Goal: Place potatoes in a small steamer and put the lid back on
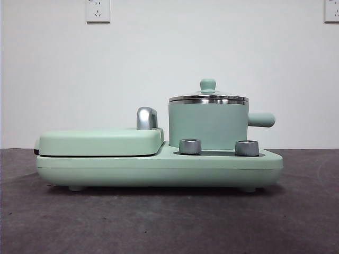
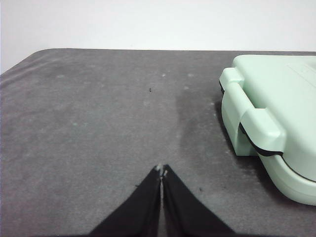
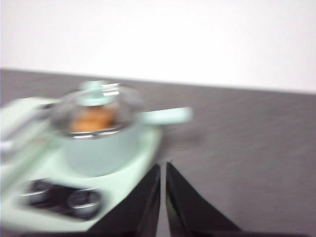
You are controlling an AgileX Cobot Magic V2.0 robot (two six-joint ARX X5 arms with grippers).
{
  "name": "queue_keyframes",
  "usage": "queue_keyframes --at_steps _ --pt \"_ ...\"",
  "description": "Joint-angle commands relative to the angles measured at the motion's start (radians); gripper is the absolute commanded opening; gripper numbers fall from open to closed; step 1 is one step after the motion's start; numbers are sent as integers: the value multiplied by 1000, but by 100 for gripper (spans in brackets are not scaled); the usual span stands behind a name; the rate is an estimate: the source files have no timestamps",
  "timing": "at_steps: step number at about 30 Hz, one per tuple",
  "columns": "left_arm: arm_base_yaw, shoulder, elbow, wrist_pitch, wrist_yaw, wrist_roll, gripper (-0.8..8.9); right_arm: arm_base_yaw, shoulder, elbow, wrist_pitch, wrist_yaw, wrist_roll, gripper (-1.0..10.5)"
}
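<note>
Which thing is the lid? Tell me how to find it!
Find the long mint-green cooker on the dark table. On its right half stands the small steamer, a round pot with a side handle. The lid sits on top: clear glass, steel rim, small green knob, unlike the flat green griddle cover beside it.

Left gripper (image 2: 161,171) low over the table, black jaws pressed together at the tips, holding nothing, right gripper (image 3: 163,165) raised above the table, jaws nearly together with a thin slit between them, empty, neither arm visible in the front view
</note>
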Motion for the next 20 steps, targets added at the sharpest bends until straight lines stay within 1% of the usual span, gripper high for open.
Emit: queue_keyframes --at_steps 1,3,5,8,10,16,20 --pt "1 -2 -19 -5 5 14 6 -96 -101 -182 106 2 -125 15" --pt "1 -2 -19 -5 5 14 6 -144 -155 -276 152 -6 -119 15" --pt "1 -2 -19 -5 5 14 6 -180 -196 -343 160 -9 -97 15" --pt "1 -2 -19 -5 5 14 6 -219 -245 -409 161 -34 -44 15" --pt "1 -2 -19 -5 5 14 6 -233 -266 -435 162 -34 -28 15" --pt "1 -2 -19 -5 5 14 6 -239 -269 -464 156 -37 -26 15" --pt "1 -2 -19 -5 5 14 6 -239 -269 -486 173 -60 3 15"
